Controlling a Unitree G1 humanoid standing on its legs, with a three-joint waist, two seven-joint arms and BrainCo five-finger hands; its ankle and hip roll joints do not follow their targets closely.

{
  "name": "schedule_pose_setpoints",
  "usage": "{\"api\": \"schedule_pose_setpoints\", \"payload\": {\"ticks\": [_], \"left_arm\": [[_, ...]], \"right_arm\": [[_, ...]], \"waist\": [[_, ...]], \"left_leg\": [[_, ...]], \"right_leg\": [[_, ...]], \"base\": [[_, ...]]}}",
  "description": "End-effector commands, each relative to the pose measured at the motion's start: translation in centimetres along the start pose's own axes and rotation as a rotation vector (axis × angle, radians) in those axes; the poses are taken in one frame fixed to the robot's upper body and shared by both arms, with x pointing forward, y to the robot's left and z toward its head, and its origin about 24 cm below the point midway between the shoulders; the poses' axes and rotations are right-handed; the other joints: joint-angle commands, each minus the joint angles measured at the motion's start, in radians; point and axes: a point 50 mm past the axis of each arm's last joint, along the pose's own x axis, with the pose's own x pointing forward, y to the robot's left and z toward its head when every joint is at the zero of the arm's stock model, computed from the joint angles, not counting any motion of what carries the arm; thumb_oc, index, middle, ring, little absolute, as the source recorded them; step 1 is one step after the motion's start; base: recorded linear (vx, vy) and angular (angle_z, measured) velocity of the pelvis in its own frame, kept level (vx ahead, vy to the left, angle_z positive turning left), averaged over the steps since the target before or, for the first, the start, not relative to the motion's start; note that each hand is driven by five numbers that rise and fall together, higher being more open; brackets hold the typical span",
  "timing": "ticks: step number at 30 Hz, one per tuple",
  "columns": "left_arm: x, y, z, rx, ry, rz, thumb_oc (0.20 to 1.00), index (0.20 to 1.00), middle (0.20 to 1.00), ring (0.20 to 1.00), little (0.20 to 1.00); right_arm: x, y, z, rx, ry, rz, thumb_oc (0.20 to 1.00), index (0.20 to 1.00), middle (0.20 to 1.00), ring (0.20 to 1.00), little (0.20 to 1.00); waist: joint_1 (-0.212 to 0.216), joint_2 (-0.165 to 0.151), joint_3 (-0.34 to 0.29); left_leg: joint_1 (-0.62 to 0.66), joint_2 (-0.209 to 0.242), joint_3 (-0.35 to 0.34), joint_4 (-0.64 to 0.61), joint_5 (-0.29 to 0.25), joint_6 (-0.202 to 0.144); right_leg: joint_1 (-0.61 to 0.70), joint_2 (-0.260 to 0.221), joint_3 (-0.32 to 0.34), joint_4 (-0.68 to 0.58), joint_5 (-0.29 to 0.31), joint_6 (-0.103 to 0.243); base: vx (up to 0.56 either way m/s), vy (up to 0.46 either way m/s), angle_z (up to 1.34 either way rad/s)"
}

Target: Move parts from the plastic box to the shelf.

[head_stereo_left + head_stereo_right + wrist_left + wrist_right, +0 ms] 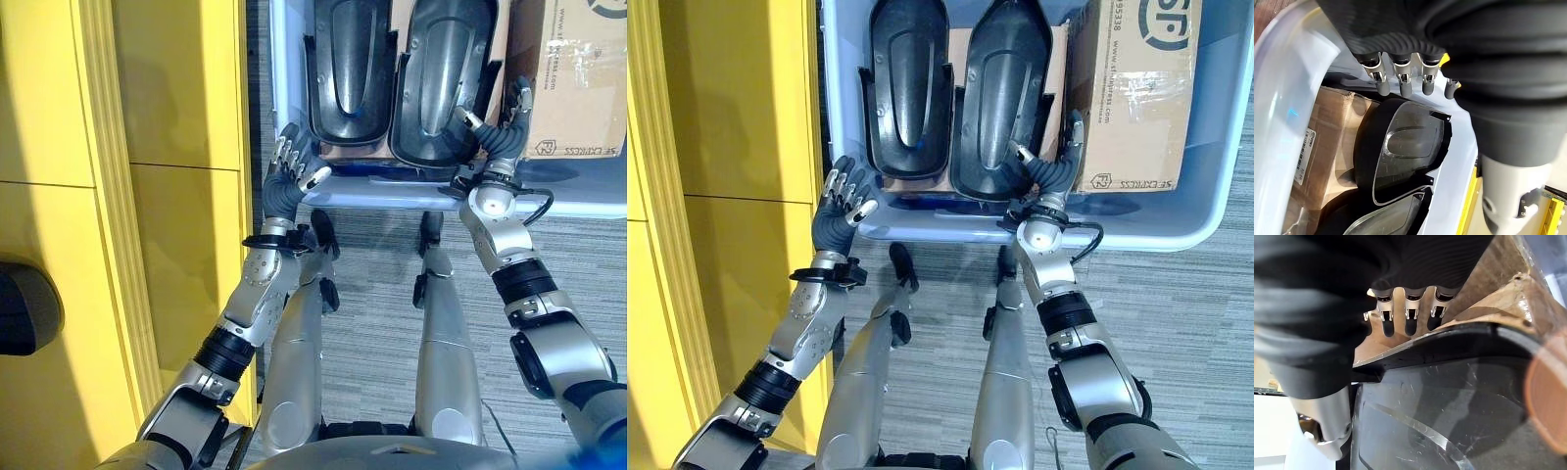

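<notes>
The right hand (1050, 172) is reaching into the plastic box (1176, 230), its fingers (1409, 318) going down outside the right edge of the right black part (1004, 98) and its thumb in front, not yet clearly closing. The left hand (841, 208) is hovering with fingers spread just outside the plastic box, near the left black part (906, 88). Both parts are lying in the box beside a cardboard carton (1132, 93). They are looking like stiff, smooth, light shells, so gripping each by its rim is seeming safest

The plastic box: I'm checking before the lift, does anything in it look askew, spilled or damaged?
Nothing stands out. Two black parts lie side by side in the plastic box, beside a closed cardboard box.
</notes>
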Motion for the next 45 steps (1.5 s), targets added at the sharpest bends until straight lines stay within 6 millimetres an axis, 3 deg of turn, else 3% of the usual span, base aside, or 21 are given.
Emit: {"api": "schedule_pose_setpoints", "payload": {"ticks": [1,4,5,6,7,16,31,35,36,37,38,45], "left_arm": [[-0.6,0.6,0.6,0.038,-0.037,0.002,1.000,1.000,1.000,1.000,1.000],[-0.6,0.6,0.6,0.037,-0.035,-0.003,1.000,1.000,1.000,1.000,1.000],[-0.6,0.5,0.6,0.038,-0.035,-0.009,1.000,1.000,1.000,1.000,1.000],[-0.6,0.5,0.6,0.037,-0.036,-0.013,1.000,1.000,1.000,1.000,1.000],[-0.6,0.4,0.7,0.035,-0.038,-0.015,1.000,1.000,1.000,1.000,1.000],[-0.3,0.5,1.2,0.042,-0.064,-0.007,1.000,1.000,1.000,1.000,1.000],[-0.3,0.8,0.9,0.048,-0.054,0.013,1.000,1.000,1.000,1.000,1.000],[-0.4,1.0,0.6,0.049,-0.038,0.026,1.000,1.000,1.000,1.000,1.000],[-0.7,1.1,0.3,0.049,-0.025,0.026,1.000,1.000,1.000,1.000,1.000],[-0.8,1.1,0.2,0.051,-0.016,0.024,1.000,1.000,1.000,1.000,1.000],[-1.0,1.1,0.1,0.053,-0.013,0.018,1.000,1.000,1.000,1.000,1.000],[-2.4,1.8,-0.7,0.061,0.041,0.010,1.000,1.000,1.000,1.000,1.000]], "right_arm": [[-0.5,-1.0,-1.3,0.023,0.037,-0.038,1.000,1.000,1.000,1.000,1.000],[-0.3,-1.2,-1.5,0.009,0.047,-0.052,1.000,1.000,1.000,1.000,1.000],[0.0,-1.2,-1.6,-0.051,0.050,-0.039,0.805,0.805,0.805,0.805,0.805],[0.0,-1.1,-1.7,-0.082,0.046,-0.028,0.555,0.555,0.555,0.555,0.555],[0.1,-1.0,-1.8,-0.095,0.049,-0.020,0.200,0.200,0.200,0.200,0.200],[0.3,0.0,-2.0,-0.247,0.035,0.047,0.200,0.200,0.200,0.200,0.200],[0.1,-0.4,-1.7,-0.214,0.019,0.031,0.200,0.200,0.200,0.200,0.200],[-1.4,-0.8,-0.9,-0.079,-0.025,0.030,0.200,0.200,0.200,0.200,0.200],[-2.7,-1.4,-0.5,-0.029,-0.060,0.043,0.200,0.200,0.200,0.200,0.200],[-3.1,-1.6,-0.3,-0.015,-0.070,0.043,0.200,0.200,0.200,0.200,0.200],[-3.4,-1.8,-0.1,-0.005,-0.086,0.047,0.200,0.200,0.200,0.200,0.200],[-5.5,-2.3,2.4,0.114,-0.208,0.089,0.200,0.200,0.200,0.200,0.200]], "waist": [[0.017,-0.003,-0.047],[0.017,-0.001,-0.046],[0.019,0.000,-0.044],[0.020,0.001,-0.043],[0.021,0.001,-0.042],[0.023,-0.003,-0.043],[0.025,-0.012,-0.040],[0.012,-0.025,-0.049],[0.002,-0.032,-0.059],[0.001,-0.033,-0.070],[-0.002,-0.034,-0.069],[-0.006,-0.048,-0.120]], "left_leg": [[-0.025,0.029,-0.074,0.084,-0.099,-0.078],[-0.026,0.029,-0.075,0.086,-0.099,-0.077],[-0.026,0.029,-0.074,0.083,-0.097,-0.078],[-0.026,0.030,-0.072,0.082,-0.096,-0.078],[-0.026,0.029,-0.073,0.081,-0.096,-0.077],[-0.029,0.022,-0.081,0.066,-0.086,-0.078],[-0.013,0.018,-0.092,0.044,-0.072,-0.082],[0.031,0.020,-0.087,0.022,-0.066,-0.085],[0.057,0.016,-0.075,-0.008,-0.029,-0.084],[0.085,0.012,-0.085,-0.024,-0.045,-0.094],[0.088,0.009,-0.079,-0.034,-0.016,-0.088],[0.232,0.000,-0.092,-0.129,0.027,-0.102]], "right_leg": [[0.034,-0.013,-0.007,-0.022,0.012,0.034],[0.032,-0.013,-0.006,-0.019,0.012,0.034],[0.030,-0.013,-0.007,-0.019,0.012,0.034],[0.029,-0.013,-0.007,-0.019,0.014,0.034],[0.029,-0.012,-0.007,-0.021,0.015,0.035],[0.033,-0.015,-0.021,-0.024,0.017,0.034],[0.051,-0.015,-0.039,-0.024,0.017,0.034],[0.087,-0.013,-0.047,-0.037,0.021,0.038],[0.117,-0.014,-0.056,-0.064,0.049,0.036],[0.144,-0.015,-0.057,-0.071,0.032,0.044],[0.149,-0.015,-0.061,-0.081,0.055,0.038],[0.299,-0.014,-0.092,-0.144,0.061,0.042]], "base": [[0.00,0.000,0.00],[0.00,0.000,0.00],[0.00,0.000,0.00],[0.00,0.000,0.00],[0.00,0.000,0.00],[0.00,0.000,0.00],[0.00,-0.001,0.01],[-0.02,-0.001,0.00],[0.00,0.000,0.00],[-0.06,-0.012,0.03],[0.00,0.000,0.00],[0.02,-0.014,0.03]]}}
